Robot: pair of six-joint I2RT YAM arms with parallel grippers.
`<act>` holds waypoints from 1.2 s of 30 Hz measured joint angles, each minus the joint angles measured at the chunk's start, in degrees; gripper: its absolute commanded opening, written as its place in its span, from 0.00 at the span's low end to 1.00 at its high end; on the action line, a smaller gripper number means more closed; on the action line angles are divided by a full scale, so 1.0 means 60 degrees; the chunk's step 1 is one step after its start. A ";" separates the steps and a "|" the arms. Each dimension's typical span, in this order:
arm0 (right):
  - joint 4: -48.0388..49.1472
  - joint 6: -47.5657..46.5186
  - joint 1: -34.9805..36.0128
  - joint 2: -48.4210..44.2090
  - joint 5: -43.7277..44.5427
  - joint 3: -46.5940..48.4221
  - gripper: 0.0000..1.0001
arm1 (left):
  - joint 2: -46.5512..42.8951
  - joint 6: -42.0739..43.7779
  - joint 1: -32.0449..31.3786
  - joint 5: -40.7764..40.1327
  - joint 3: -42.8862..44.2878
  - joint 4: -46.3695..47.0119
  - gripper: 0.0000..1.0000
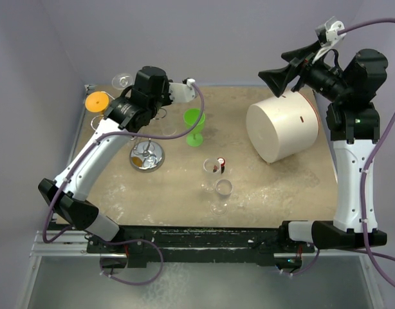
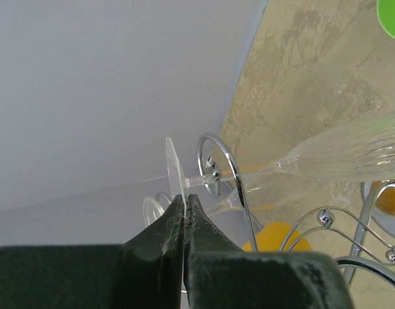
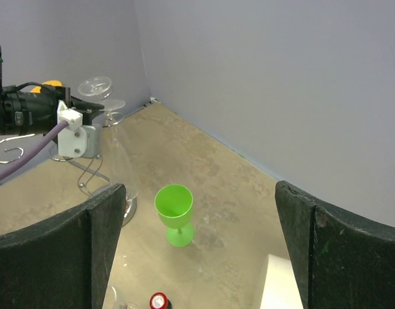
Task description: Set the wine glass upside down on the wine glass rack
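Left gripper (image 2: 186,199) pinches the empty clear wine glass (image 2: 352,151) by its foot, stem through a rack (image 2: 233,167) hook at the worktop's (image 1: 281,187) back-left corner; right gripper (image 3: 201,244) gapes wide, empty.

A robotics lab test cell: plain grey partition walls (image 1: 184,38) box in a scuffed tabletop (image 1: 275,187), and the cabled left arm (image 1: 88,167) and right arm (image 1: 352,180) are bolted to a metal rail (image 1: 56,248).

The tan worktop (image 1: 275,187) bears a green plastic goblet (image 1: 195,123) right of the left claw (image 2: 186,205), a white cylinder (image 1: 281,129) farther right.
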 measured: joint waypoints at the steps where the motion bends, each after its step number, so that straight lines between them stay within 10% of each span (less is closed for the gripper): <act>1: 0.0018 0.0000 -0.0015 -0.0011 -0.0007 -0.0025 1.00 | 0.0000 -0.0007 0.0000 0.0007 -0.0040 -0.0004 0.02; 36: 0.0295 0.0175 -0.0219 -0.0033 -0.0160 -0.0248 1.00 | -0.0350 -0.0153 0.0000 0.0186 -0.0452 -0.0251 0.26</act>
